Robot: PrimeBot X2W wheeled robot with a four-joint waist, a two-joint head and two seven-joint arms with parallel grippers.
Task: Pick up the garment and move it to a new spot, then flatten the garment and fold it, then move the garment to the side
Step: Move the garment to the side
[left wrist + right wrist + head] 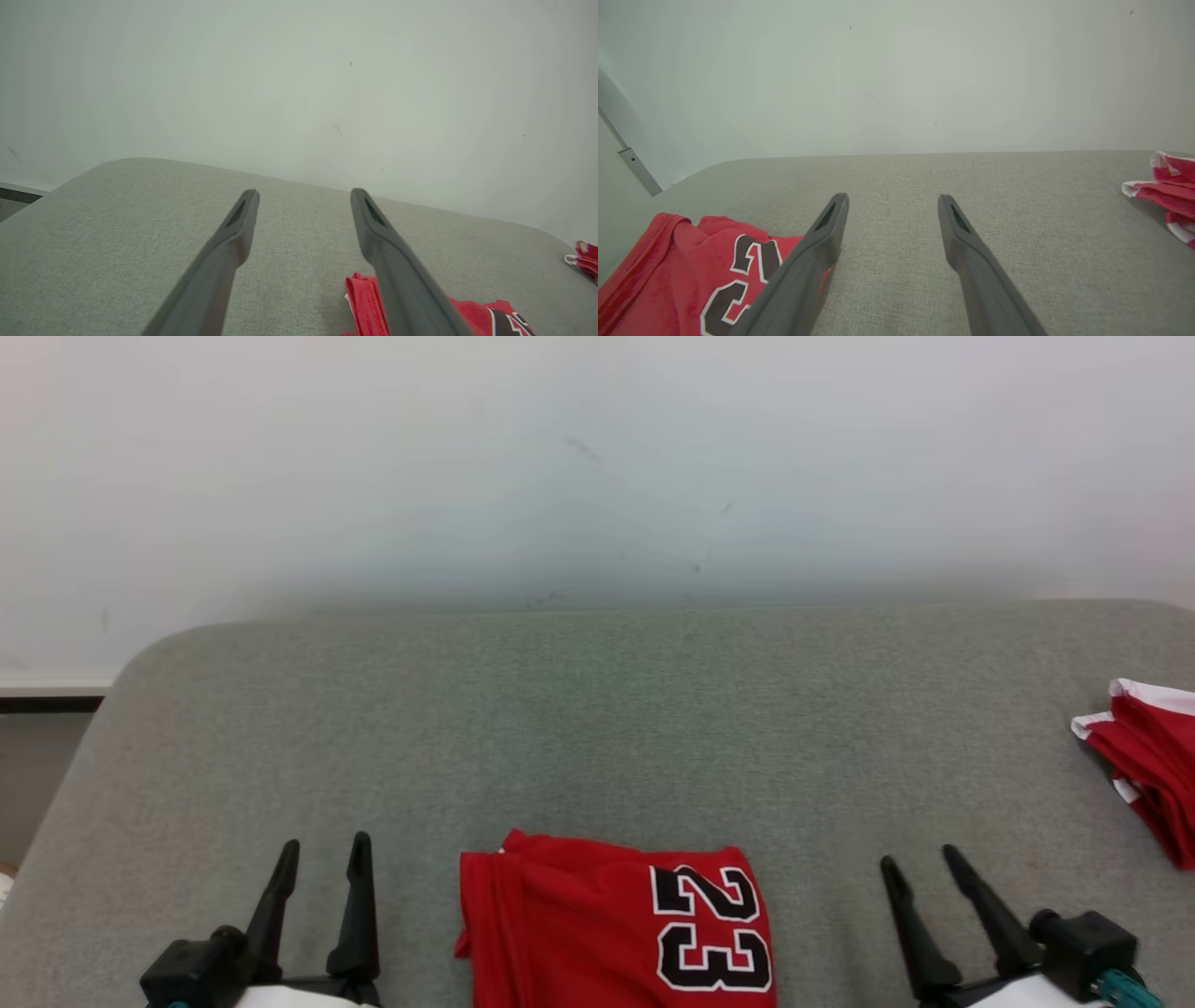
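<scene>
A folded red garment (616, 924) with a black "23" lies on the grey cushion (597, 728) at the near edge, between my two grippers. My left gripper (322, 857) stands open to the garment's left, apart from it. To its right my right gripper (920, 861) is open too, with nothing between its fingers. The left wrist view has the garment (369, 303) low right beside the gripper (303, 196). In the right wrist view the garment (691, 270) lies low left of the gripper (892, 201).
A second red and white cloth (1153, 756) lies bunched at the cushion's right edge, also visible as cloth (1167, 191) in the right wrist view. A pale wall (597, 467) rises behind the cushion. The cushion's left corner is rounded, with floor beyond.
</scene>
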